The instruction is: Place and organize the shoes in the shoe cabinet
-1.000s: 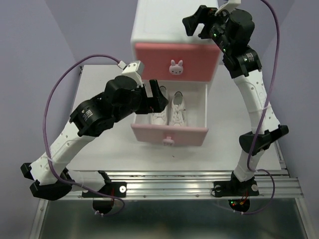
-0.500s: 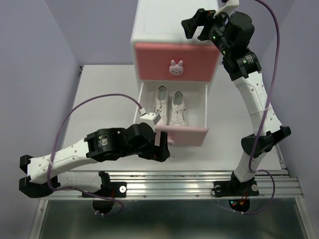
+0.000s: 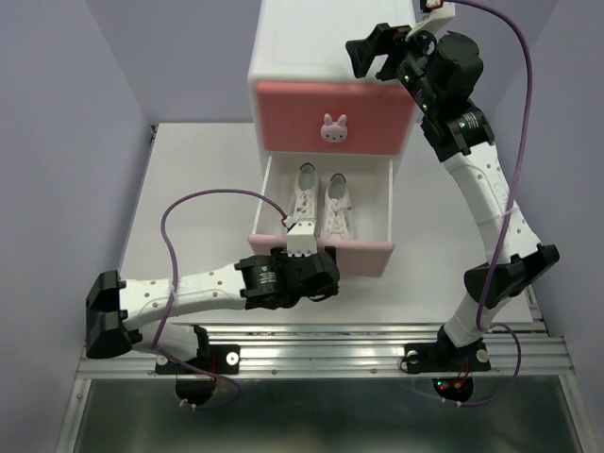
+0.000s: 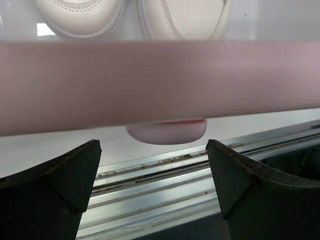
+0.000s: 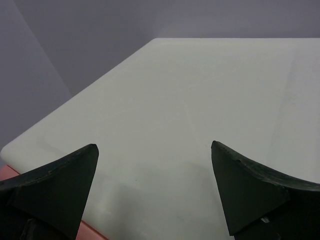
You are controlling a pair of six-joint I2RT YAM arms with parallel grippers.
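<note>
Left gripper (image 4: 153, 144) dropped to lower drawer (image 3: 363, 254) (jaws wide).

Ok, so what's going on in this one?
The shoe cabinet has its lower drawer pulled out, with the white pair of sneakers side by side inside. The left fingers are open, low in front of that drawer, facing its bunny knob without gripping it. The right fingers are open too, holding nothing, above the cabinet's top. The upper drawer is shut; no orange shoes are in view.
</note>
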